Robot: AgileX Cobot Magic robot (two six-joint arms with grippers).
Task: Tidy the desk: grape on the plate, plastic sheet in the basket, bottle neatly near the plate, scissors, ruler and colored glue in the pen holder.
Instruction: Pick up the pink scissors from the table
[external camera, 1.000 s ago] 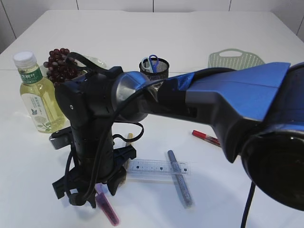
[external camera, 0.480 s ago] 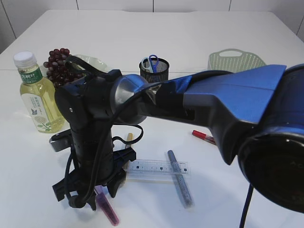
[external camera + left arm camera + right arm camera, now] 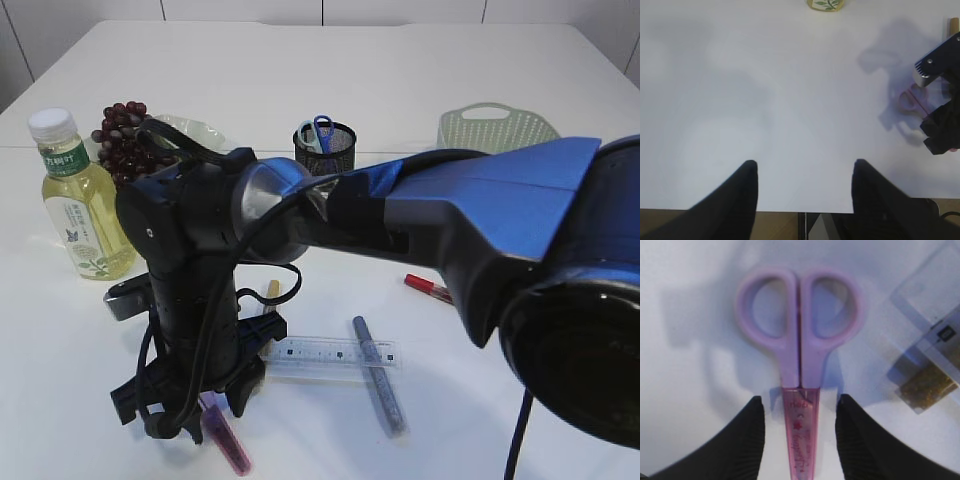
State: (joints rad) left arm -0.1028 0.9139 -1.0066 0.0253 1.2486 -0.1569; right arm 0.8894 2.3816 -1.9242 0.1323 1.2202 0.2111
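Pincer (image 3: 800, 440) straddles scissors (image 3: 799, 360), pointing down.

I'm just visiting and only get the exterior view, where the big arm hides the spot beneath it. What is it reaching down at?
Observer: A pair of pink scissors lying flat. The right wrist view shows the handles closed together.
Operator: Has it grabbed them?
Observer: Not yet. The right fingers straddle the blade cover, with white table showing on both sides.
Operator: And the other arm?
Observer: The left fingers stand open over bare table, holding nothing.
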